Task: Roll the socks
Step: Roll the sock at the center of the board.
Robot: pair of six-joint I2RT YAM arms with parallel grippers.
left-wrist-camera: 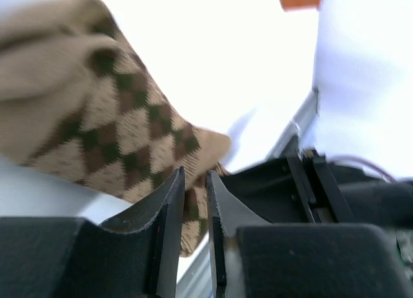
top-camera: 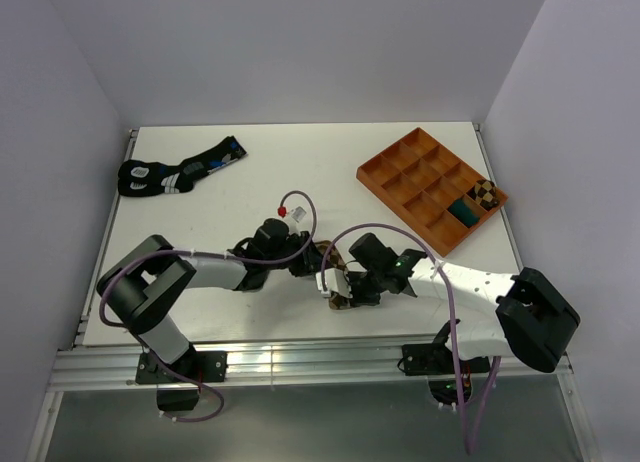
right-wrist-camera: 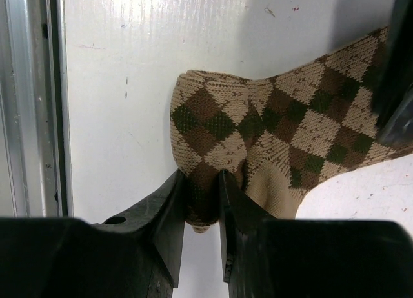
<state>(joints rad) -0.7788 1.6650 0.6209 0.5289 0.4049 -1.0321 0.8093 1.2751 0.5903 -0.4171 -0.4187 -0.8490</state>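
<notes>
Pinching the tan argyle sock [right-wrist-camera: 284, 117], seen at lower centre in the top view, the right gripper [right-wrist-camera: 203, 182] is nearly closed on fabric. The left gripper [left-wrist-camera: 193, 178] is narrowly parted; its hold cannot be told. The fold could be lost if that thin pinch slips.

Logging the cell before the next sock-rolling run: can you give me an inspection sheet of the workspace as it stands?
Surface: white table, faint scuffs near the sock.
Job's things: tan fabric sock with dark-brown argyle diamonds, folded over, between the two claws.
Clutter: black socks with blue and white markings at far left; orange compartment tray at far right, holding a brown checked bundle and a dark teal one.
Grippers: right claw shut on the sock's fold; left claw nearly closed, sock fabric at the gap, grip unclear.
Cables: purple cables looping over both arms.
Surroundings: white walls on three sides; metal rail at near edge.
</notes>
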